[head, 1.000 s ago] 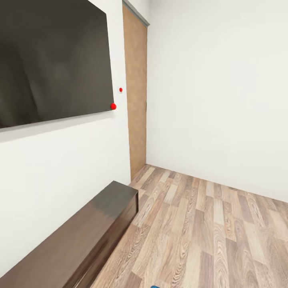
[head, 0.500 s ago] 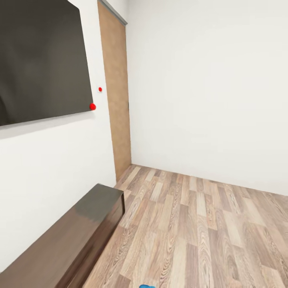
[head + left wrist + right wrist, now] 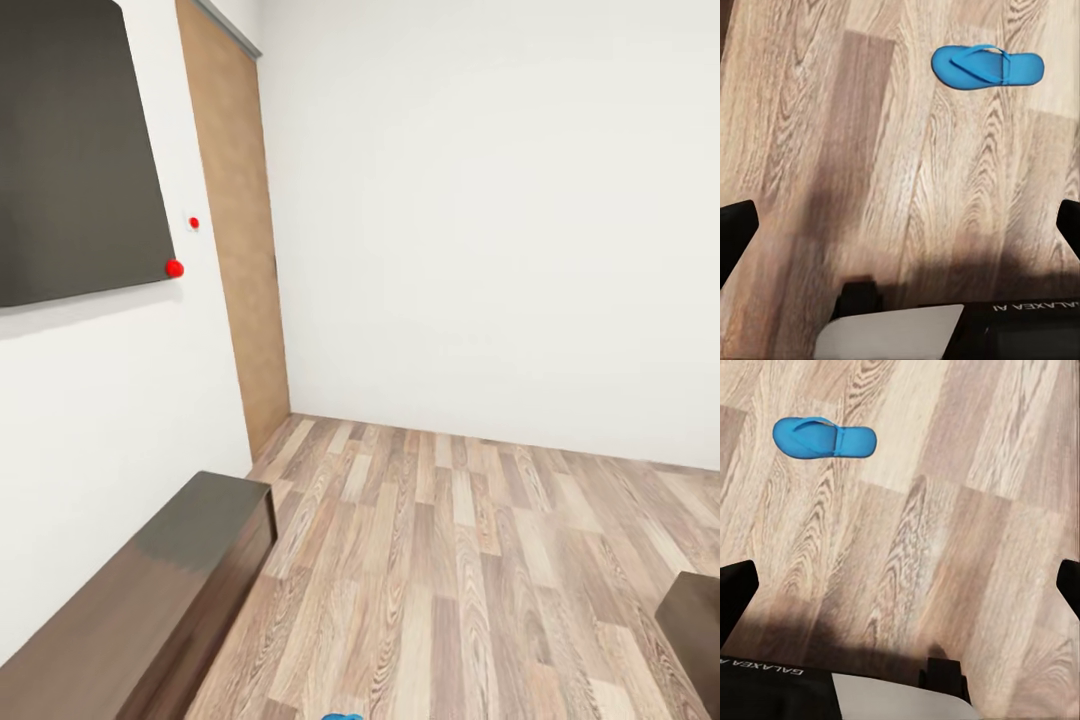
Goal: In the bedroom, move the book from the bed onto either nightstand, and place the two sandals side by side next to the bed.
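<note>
A blue sandal (image 3: 987, 66) lies flat on the plank floor (image 3: 870, 150), well apart from the left gripper (image 3: 900, 225), whose two dark fingertips (image 3: 735, 225) stand spread wide at the frame's edges with nothing between them. The right wrist view shows the sandal (image 3: 824, 437) equally far from the right gripper (image 3: 900, 585), its fingertips (image 3: 736, 585) likewise wide apart and empty. In the head view the sandal's edge (image 3: 343, 716) peeks in at the bottom, on the floor beside a long dark cabinet (image 3: 150, 610) under a wall screen (image 3: 70, 160).

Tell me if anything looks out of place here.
One blue sandal lies alone on the wood floor, no partner beside it. Both grippers, left and right, are open and empty. Nothing else stands out.
</note>
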Robot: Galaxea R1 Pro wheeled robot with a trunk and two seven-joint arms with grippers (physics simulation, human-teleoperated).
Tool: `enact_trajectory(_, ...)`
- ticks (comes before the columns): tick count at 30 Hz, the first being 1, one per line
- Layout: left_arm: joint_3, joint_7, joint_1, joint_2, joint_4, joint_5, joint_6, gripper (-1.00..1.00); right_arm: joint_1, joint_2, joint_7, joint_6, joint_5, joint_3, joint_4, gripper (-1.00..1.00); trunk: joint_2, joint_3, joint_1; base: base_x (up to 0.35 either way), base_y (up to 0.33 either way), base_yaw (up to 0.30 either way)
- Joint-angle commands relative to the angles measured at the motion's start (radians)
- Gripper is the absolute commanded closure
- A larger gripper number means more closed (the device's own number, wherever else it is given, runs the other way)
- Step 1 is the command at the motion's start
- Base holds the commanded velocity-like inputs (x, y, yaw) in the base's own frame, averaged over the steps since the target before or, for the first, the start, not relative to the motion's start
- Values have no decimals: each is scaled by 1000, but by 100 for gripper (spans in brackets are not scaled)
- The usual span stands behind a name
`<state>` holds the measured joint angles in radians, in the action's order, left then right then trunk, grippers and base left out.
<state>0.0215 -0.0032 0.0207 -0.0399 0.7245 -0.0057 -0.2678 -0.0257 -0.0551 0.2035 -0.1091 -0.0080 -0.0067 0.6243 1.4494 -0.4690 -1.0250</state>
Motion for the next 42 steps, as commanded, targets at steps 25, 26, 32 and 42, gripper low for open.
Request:
enact_trajectory(25, 0, 2, 5, 5, -8, -3, -8, -100, 0, 0, 2, -6, -2, -3, 2, -100, 1, -1, 0, 0, 0, -279)
enact_trajectory(26, 0, 2, 5, 5, -8, -3, -8, -100, 0, 0, 2, -6, -2, -3, 2, -100, 1, -1, 0, 0, 0, -279)
enact_trajectory(32, 0, 1, 5, 6, -8, -3, -7, -100, 0, 0, 2, -6, -2, -3, 2, -100, 1, -1, 0, 0, 0, -279)
enact_trajectory(42, 1, 0, 5, 6, -8, -1, -7, -100, 0, 0, 1, -6, -2, -3, 2, -100, 1, -1, 0, 0, 0, -279)
